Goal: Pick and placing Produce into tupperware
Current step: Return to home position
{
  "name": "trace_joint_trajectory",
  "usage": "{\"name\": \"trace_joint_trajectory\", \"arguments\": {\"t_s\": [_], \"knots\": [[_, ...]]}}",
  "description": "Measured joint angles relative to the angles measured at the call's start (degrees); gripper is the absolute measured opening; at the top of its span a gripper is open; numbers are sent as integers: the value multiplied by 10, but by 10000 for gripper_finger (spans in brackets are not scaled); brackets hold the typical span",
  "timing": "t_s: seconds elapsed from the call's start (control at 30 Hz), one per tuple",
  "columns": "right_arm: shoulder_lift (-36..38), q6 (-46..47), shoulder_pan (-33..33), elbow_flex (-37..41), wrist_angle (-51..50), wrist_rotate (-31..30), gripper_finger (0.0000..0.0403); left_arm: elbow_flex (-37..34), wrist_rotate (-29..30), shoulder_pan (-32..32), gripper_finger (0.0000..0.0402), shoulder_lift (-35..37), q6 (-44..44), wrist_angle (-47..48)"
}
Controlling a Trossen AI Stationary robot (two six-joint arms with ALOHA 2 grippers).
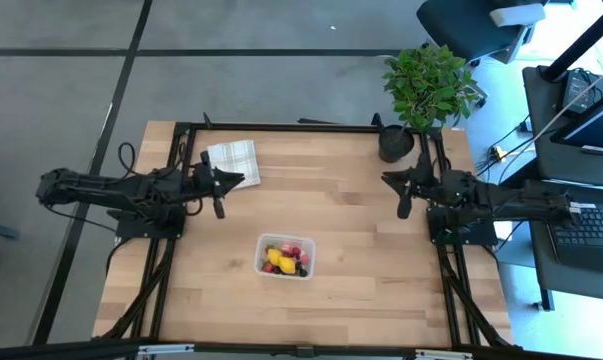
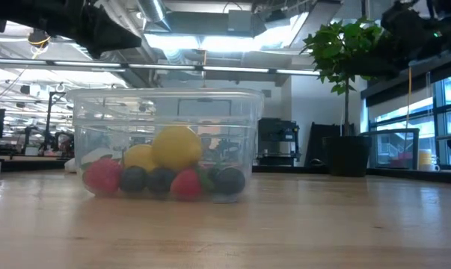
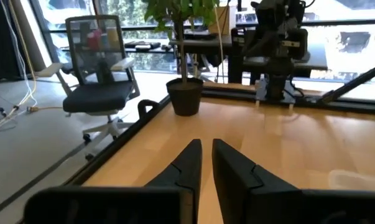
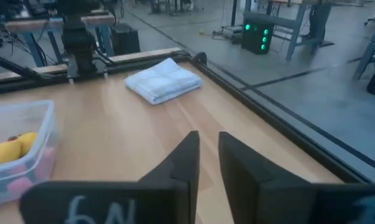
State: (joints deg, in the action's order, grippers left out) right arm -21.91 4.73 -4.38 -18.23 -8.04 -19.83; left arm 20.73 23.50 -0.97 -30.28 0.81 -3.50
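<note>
both arms sit folded at the table's sides. left gripper (image 3: 206, 148): jaws a narrow slit apart, nothing between them. right gripper (image 4: 207, 140): same story, narrow and empty. the tupperware (image 1: 286, 237) lies well apart from both sets of jaws, off between them, with the produce (image 2: 165, 168) piled inside it, lemons over berries. no loose piece shows on the table (image 1: 361, 200). the filling looks done; only parking the arms seems left.
</note>
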Motion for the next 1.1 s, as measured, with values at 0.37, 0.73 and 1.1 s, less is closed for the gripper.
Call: {"name": "trace_joint_trajectory", "arguments": {"t_s": [0.37,0.73,1.1], "knots": [[145,6,0,63,-2,0,45,-117,35,0,10,100,0,-59],[219,8,0,123,-3,0,45,-203,50,1,7,208,15,-58],[219,14,0,146,16,0,45,-203,57,1,35,225,3,-55]]}}
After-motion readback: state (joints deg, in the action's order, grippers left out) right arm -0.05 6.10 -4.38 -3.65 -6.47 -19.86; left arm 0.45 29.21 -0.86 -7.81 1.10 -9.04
